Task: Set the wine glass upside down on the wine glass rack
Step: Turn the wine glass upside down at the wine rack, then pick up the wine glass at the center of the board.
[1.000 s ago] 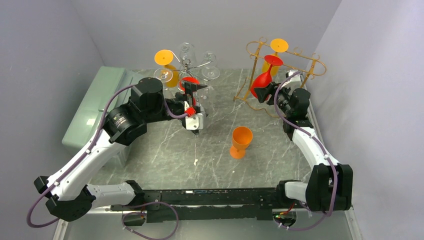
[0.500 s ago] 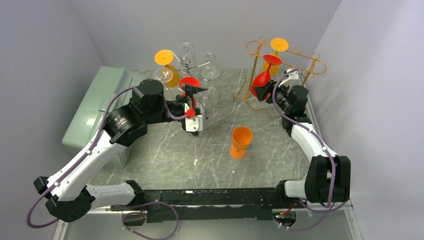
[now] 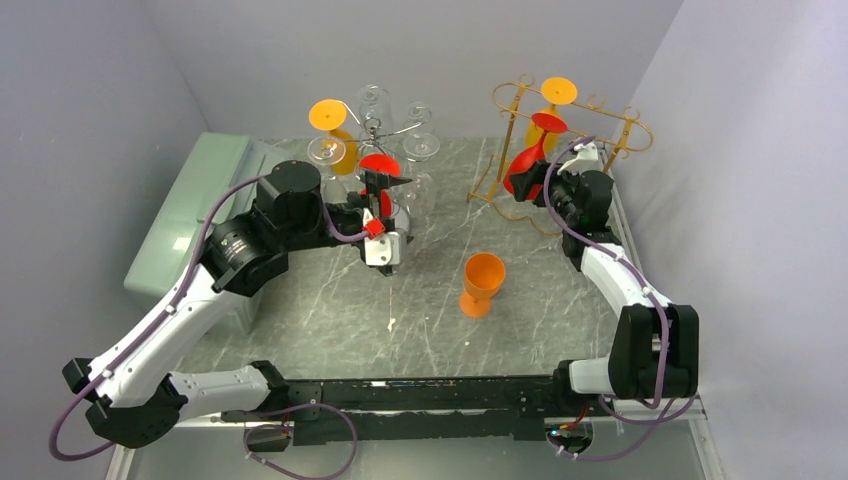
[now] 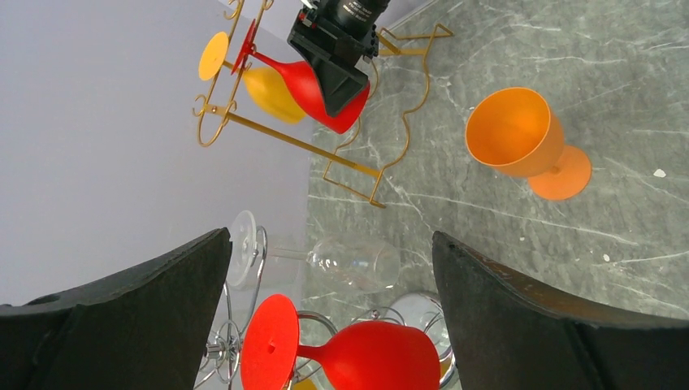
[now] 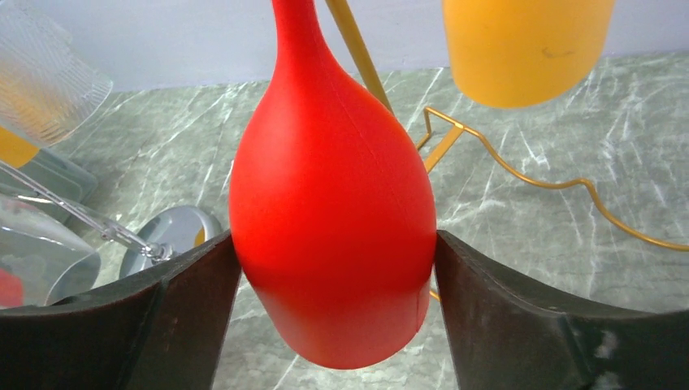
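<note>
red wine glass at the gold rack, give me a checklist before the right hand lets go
1. red wine glass upside down, foot up: ok
2. its foot seated on the gold rack rail: cannot tell
3. right hand with both fingers against the bowl: ok
4. hanging orange glass apart from the red bowl: ok
5. left hand open, away from the gold rack: ok

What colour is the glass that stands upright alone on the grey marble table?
The glass is plain orange, without a pattern; the left wrist view shows it best.
</note>
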Controlling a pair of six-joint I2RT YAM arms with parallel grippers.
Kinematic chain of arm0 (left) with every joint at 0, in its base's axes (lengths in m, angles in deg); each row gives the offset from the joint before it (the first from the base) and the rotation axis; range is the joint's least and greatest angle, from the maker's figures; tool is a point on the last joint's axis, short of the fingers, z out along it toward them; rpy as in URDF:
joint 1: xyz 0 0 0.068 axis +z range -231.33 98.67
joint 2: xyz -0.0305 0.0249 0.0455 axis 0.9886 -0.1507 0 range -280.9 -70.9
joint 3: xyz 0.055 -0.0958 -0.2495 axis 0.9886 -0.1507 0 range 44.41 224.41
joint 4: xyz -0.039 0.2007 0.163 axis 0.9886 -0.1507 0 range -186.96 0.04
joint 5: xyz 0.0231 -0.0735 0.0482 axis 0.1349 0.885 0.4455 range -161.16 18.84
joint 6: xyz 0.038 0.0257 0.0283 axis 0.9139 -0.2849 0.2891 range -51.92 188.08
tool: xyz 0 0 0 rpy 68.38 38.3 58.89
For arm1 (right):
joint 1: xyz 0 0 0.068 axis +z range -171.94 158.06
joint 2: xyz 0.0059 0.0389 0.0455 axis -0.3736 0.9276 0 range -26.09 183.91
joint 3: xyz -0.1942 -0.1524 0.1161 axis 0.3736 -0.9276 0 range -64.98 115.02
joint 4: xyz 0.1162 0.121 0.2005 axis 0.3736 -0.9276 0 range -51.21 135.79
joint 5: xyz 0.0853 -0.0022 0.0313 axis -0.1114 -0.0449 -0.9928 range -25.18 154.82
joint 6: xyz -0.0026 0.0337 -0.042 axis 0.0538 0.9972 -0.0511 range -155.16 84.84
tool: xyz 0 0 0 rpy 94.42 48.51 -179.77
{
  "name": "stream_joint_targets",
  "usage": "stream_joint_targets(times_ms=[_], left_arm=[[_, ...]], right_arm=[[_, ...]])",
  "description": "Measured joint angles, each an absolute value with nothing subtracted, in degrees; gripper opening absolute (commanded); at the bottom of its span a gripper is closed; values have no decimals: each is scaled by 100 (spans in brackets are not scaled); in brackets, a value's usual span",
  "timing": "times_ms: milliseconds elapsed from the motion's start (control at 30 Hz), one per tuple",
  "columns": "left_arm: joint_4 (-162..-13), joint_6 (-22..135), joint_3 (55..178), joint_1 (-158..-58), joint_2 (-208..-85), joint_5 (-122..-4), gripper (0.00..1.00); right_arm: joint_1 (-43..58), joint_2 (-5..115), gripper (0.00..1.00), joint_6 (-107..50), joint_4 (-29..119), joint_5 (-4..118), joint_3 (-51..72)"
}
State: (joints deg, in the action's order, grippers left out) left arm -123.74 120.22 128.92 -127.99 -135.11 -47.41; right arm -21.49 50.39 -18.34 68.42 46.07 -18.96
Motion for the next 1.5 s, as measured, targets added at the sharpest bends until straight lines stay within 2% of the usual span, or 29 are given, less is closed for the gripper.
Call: stream_joint_targets(times_ms=[500, 767, 933, 1067, 1267, 1500], left_arm=[[-12501, 11913, 12890, -12799, -13438, -4743, 99], [-12497, 11506, 12892, -12799, -13438, -4903, 99], [-12495, 11078, 12894, -12799, -13438, -5135, 99], [-12512, 10789, 12942, -12799, -13438, -5264, 99], [-12586, 10610, 12966, -12799, -13438, -5290, 99], [-12888, 10619, 12968, -12799, -13436, -5259, 99]], right_arm=[[-2075, 4631, 100, -1804, 6221, 4852, -1896], [-1347, 3293, 98, -1640, 5338, 5237, -1973], [-621, 2310, 92, -1426, 4350, 5490, -1975], [-263, 2071, 88, -1139, 3316, 5532, -1973], [28, 2124, 67, -894, 1539, 5530, -1829], [105, 2301, 53, -853, 613, 5530, -1586]])
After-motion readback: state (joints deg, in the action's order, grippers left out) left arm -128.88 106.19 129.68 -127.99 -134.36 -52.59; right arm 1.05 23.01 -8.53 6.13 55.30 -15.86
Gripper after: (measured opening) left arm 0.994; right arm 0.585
